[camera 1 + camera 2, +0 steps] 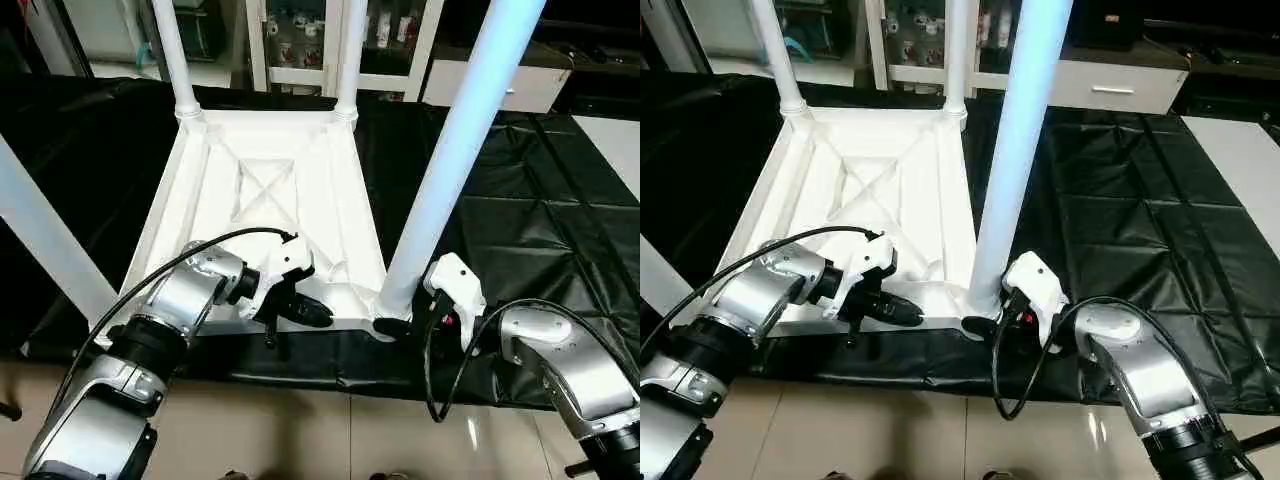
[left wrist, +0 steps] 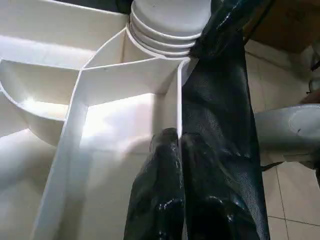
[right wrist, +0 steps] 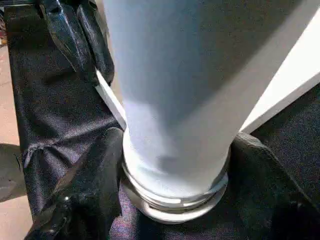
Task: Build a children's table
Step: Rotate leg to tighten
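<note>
Children's table top (image 1: pixel 270 190) lay upside down on a black sheet (image 1: pixel 520 200) spread over a table, X-ribbed underside facing up. Two legs stood upright in the far corner sockets: one on the left (image 1: pixel 172 50), one on the right (image 1: pixel 348 55). A third leg (image 1: pixel 455 150) rose from the near right corner socket (image 1: pixel 385 310), leaning slightly to the right. A fourth leg (image 1: pixel 45 240) crossed the frame at the left edge. Left tool (image 1: pixel 300 308) was closed on the near rim (image 2: pixel 178 107) of the top, one finger (image 2: pixel 157 190) inside the rim and the other outside. Right tool (image 3: pixel 175 190) sat around the base of the third leg, fingers (image 3: pixel 97 185) set apart on either side of it at the socket collar.
</note>
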`<state>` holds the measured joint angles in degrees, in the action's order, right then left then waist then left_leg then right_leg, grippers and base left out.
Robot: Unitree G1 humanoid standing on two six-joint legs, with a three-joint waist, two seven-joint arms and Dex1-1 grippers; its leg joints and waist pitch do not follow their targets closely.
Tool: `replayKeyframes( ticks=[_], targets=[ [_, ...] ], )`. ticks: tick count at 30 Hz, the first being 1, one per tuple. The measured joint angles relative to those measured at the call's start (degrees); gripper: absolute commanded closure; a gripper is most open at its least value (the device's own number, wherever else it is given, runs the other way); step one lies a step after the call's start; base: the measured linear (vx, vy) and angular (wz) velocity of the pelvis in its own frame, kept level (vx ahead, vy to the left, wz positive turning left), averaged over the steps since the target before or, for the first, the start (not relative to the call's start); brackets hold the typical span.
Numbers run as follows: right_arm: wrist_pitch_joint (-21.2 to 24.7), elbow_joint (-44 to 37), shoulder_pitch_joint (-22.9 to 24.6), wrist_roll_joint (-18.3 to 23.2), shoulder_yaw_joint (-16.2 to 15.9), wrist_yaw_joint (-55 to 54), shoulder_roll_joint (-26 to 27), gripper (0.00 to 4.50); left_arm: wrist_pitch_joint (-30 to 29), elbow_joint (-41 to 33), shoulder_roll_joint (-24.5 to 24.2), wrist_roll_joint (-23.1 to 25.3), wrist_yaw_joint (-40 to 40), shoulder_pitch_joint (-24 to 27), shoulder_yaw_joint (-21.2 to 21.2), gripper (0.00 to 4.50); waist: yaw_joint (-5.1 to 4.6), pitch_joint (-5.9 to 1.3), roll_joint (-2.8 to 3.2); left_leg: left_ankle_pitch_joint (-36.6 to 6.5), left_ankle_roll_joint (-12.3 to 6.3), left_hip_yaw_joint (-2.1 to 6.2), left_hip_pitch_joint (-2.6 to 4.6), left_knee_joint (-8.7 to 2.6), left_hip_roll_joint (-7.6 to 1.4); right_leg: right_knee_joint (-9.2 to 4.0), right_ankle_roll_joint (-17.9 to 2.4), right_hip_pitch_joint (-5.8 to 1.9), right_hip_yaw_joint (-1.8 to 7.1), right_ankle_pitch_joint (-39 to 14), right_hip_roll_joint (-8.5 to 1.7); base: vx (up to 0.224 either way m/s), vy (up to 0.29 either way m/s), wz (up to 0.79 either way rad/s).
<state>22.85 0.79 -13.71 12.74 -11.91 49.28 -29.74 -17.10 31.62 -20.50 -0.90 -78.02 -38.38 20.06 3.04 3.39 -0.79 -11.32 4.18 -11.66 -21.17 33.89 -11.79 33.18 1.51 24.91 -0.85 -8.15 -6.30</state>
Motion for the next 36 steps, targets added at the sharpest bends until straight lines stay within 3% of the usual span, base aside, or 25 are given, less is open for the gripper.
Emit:
replayKeyframes(
  ticks=[7, 11, 18, 21, 26, 33, 34, 36],
  targets=[
    [-0.82, 0.91, 0.07, 0.17, 0.39, -0.27, 1.42, 1.78, -0.44, -0.56, -0.21, -0.02, 0.00, 0.19, -0.01, 4.50, -0.32, 0.00, -0.01, 0.01, -0.01, 0.00, 0.02, 0.03, -0.05, 0.05, 0.00, 0.00, -0.01, 0.00, 0.05, 0.000, 0.000, 0.00],
    [-1.68, 4.06, 0.30, 0.64, 3.12, -4.99, 7.06, 1.78, -0.41, 0.07, 0.52, 0.59, 2.92, 0.14, -1.39, 4.50, -1.12, -0.01, -0.06, 0.00, 0.03, 0.03, 0.03, 0.27, -0.07, 0.24, -0.13, 0.00, 0.01, 0.09, 0.06, 0.000, 0.000, 0.00],
    [-5.30, 9.78, 0.00, -0.67, 9.30, -23.01, 18.35, 1.78, 0.38, 4.67, 7.63, 0.72, 16.22, -0.69, -4.59, 4.50, -2.40, 0.04, -0.17, 0.00, 0.05, 0.10, -0.01, 0.52, -0.03, 0.21, 0.01, 0.02, 0.06, 0.02, 0.06, 0.000, 0.000, 0.00],
    [-7.34, 15.97, -4.52, -3.99, 11.50, -34.14, 24.55, 1.78, 0.38, 8.35, 12.23, 1.38, 25.31, -2.57, -6.45, 4.50, -3.03, 0.01, -0.10, 0.02, 0.08, 0.16, -0.06, 0.53, 0.02, 0.12, 0.02, 0.04, 0.05, 0.01, 0.06, 0.000, 0.000, 0.00],
    [-11.02, 24.37, -10.16, -7.59, 12.14, -44.50, 27.38, 1.79, 2.54, 11.93, 17.14, 2.67, 35.61, -3.86, -7.24, 4.50, -3.11, -0.19, 0.25, 0.02, 0.07, 0.16, -0.06, 0.44, 0.07, -0.08, 0.03, -0.02, 0.07, 0.04, 0.05, 0.000, 0.000, 0.00],
    [-16.04, 31.11, -13.77, -9.05, 14.27, -48.69, 29.41, 1.80, 5.39, 13.77, 19.73, 4.07, 41.08, -4.29, -7.41, 4.50, -2.86, -0.47, 0.69, 0.02, 0.05, 0.16, -0.07, 0.34, 0.09, -0.04, -0.23, -0.01, 0.04, 0.26, 0.03, 0.000, 0.000, 0.00],
    [-16.44, 31.13, -13.66, -8.81, 14.47, -48.40, 29.42, 1.24, 5.63, 13.78, 19.71, 4.07, 41.08, -4.29, -7.40, 4.50, -2.83, -0.47, 0.70, 0.02, 0.05, 0.15, -0.08, 0.30, 0.09, -0.05, -0.23, 0.00, 0.03, 0.26, 0.03, 0.000, 0.000, 0.00],
    [-17.39, 31.08, -13.33, -8.20, 14.80, -47.22, 29.57, 1.08, 6.14, 13.94, 19.50, 4.11, 41.21, -4.32, -7.41, 4.50, -2.89, -0.47, 0.71, 0.02, 0.05, 0.14, -0.07, 0.24, 0.07, -0.05, -0.22, 0.02, 0.01, 0.25, 0.04, 0.000, 0.000, 0.00]
  ],
)
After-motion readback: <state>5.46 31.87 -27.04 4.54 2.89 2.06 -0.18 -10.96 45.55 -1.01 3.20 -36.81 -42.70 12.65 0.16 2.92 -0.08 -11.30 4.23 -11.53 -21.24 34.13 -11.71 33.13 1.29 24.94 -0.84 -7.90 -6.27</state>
